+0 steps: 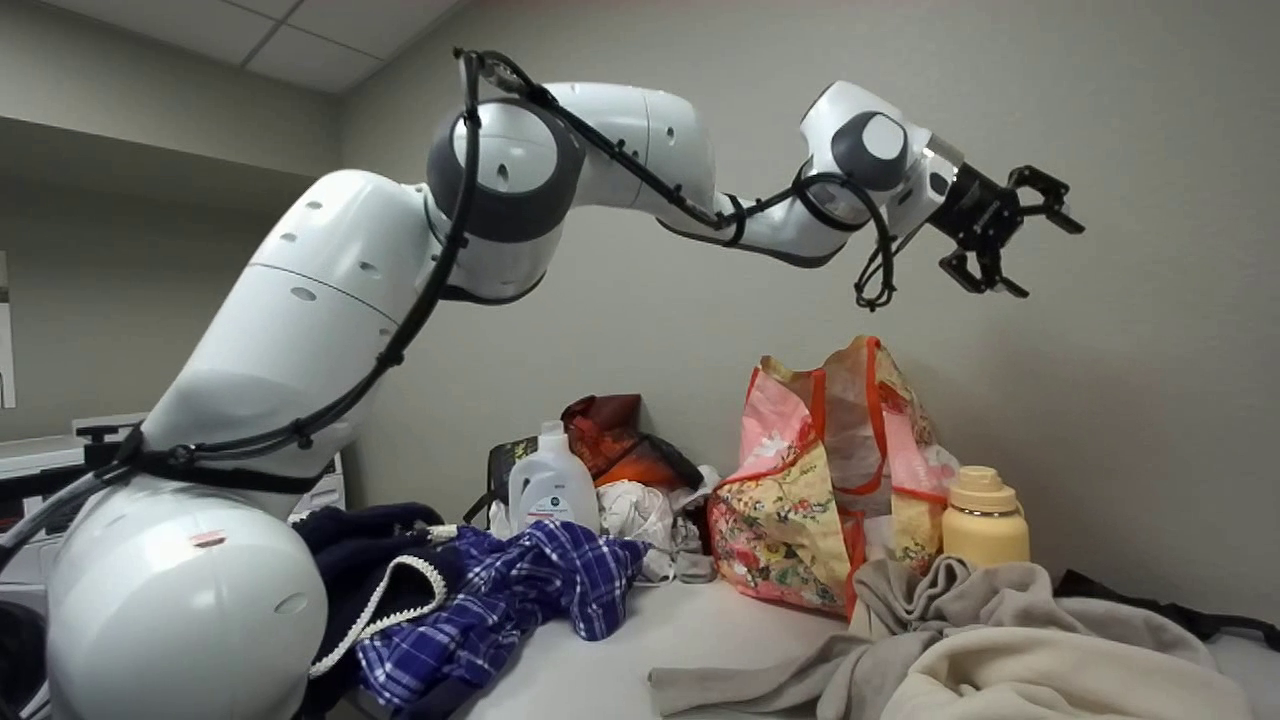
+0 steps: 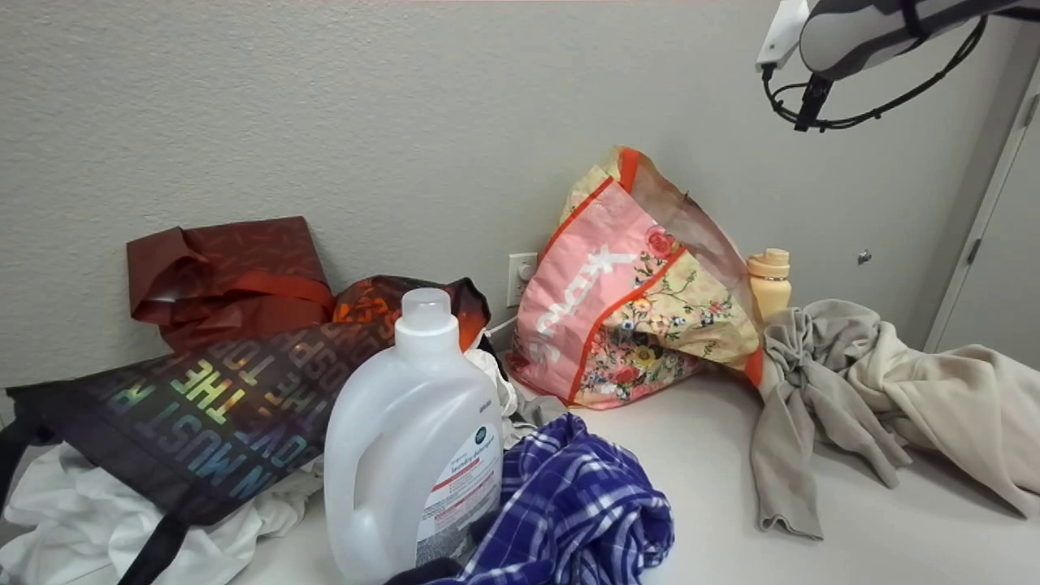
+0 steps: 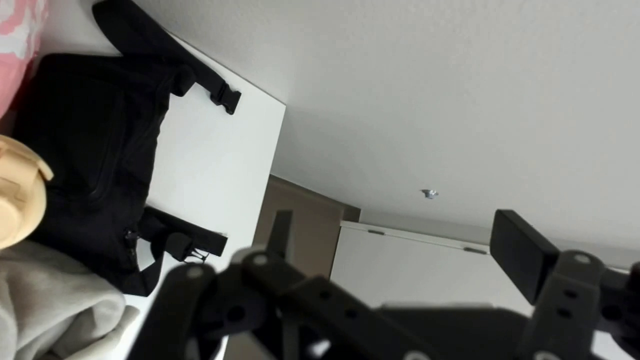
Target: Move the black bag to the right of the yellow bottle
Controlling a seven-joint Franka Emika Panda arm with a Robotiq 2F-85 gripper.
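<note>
The black bag [image 3: 85, 135] lies flat on the white table in the wrist view, with its buckled straps spread out. In an exterior view only a dark part of it [image 1: 1180, 615] shows behind the grey cloth. The pale yellow bottle [image 1: 985, 530] stands upright beside the floral bag; it also shows in an exterior view [image 2: 769, 288] and at the left of the wrist view [image 3: 17, 195]. My gripper [image 1: 1044, 257] is open and empty, high above the table. Its fingers also show in the wrist view [image 3: 400, 242], apart from the bag.
The floral bag [image 1: 790, 500] stands against the wall. Grey and cream cloth [image 1: 1060, 660] lies in front of the bottle. A blue plaid cloth [image 2: 577, 504], a detergent jug [image 2: 414, 455] and a dark printed bag [image 2: 244, 414] lie farther off. The table edge [image 3: 276, 145] shows beyond the straps.
</note>
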